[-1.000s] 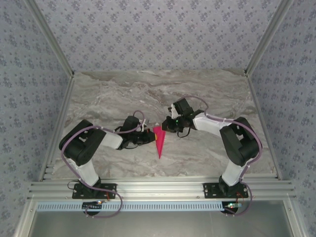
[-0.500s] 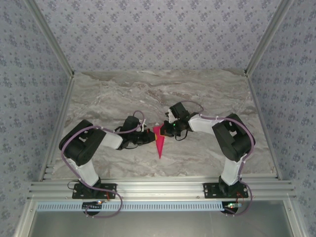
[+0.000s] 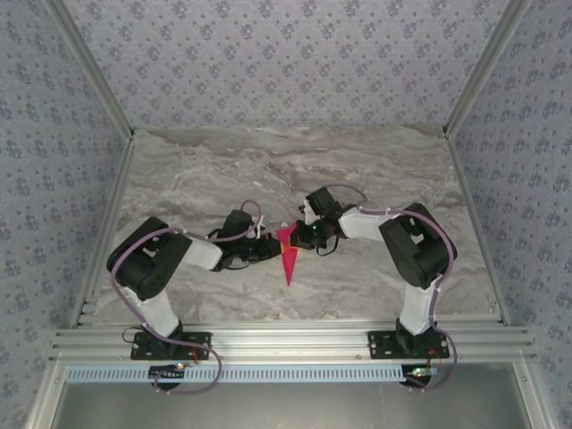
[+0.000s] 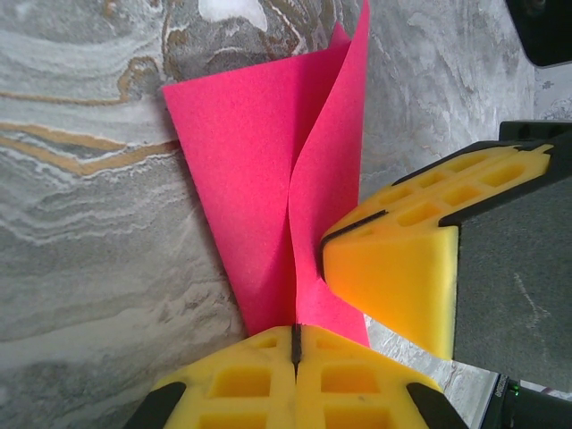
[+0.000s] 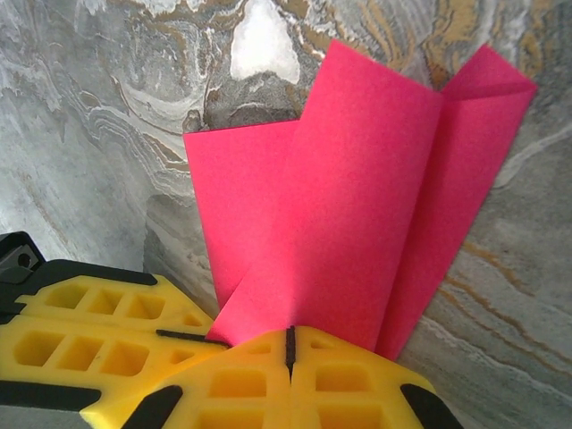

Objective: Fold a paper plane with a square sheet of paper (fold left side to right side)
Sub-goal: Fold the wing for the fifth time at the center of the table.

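The square sheet of paper is folded into a narrow magenta dart, the paper plane [image 3: 288,256], lying mid-table with its nose toward the near edge. My left gripper [image 3: 267,249] meets its wide end from the left. In the left wrist view its jaws [image 4: 295,332] are shut with a raised pink flap [image 4: 326,179] running into the seam. My right gripper [image 3: 305,237] comes in from the right, shut [image 5: 289,336], its tips against the lifted paper [image 5: 357,197]. The right fingers [image 4: 393,268] press that flap's side, and the left fingers [image 5: 89,335] sit beside them.
The marble tabletop [image 3: 375,170] stretches bare behind and to both sides of the arms. Patterned walls and metal frame rails [image 3: 277,335] bound it. The two wrists sit very close together over the paper.
My right gripper has moved down onto the paper's wide end. The left gripper has stayed put.
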### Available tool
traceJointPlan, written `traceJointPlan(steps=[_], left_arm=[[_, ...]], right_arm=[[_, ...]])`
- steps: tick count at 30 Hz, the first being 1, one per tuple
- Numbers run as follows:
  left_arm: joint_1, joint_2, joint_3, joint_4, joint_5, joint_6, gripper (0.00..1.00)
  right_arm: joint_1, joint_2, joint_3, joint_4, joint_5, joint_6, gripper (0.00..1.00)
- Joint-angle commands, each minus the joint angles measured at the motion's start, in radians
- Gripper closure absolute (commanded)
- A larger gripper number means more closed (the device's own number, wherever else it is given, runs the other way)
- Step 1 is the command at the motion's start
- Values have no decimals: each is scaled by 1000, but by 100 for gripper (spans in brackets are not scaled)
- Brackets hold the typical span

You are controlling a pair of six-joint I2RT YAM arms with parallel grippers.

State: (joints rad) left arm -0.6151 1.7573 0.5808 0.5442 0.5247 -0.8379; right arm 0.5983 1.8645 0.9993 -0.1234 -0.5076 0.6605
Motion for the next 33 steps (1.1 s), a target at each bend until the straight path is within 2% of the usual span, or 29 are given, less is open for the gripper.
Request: traceJointPlan(steps=[1, 9, 15, 17, 20, 24, 28, 33], left_arm=[[8, 24, -21, -47, -71, 9, 100], [9, -13, -9, -35, -44, -8, 98], [9, -134, 13, -135, -46, 5, 68], [8, -189, 12, -182, -48, 8, 63], [-11, -272, -8, -210, -33, -11, 63], [-75, -334, -16, -227, -14, -64, 68], [-122, -316, -6, -204, -6, -130, 70], [-164, -239, 36, -164, 12, -152, 70]], right_arm=[[5, 25, 4, -50, 40, -18, 94], [0, 39, -44, -114, 96, -12, 95], [-8, 44, -67, -113, 104, -13, 95], [-9, 46, -67, -108, 101, -11, 95], [-9, 46, -67, -98, 96, -9, 95], [-8, 45, -62, -92, 92, -12, 95], [-5, 48, -62, -93, 93, -9, 95], [-2, 52, -58, -96, 93, -11, 95]])
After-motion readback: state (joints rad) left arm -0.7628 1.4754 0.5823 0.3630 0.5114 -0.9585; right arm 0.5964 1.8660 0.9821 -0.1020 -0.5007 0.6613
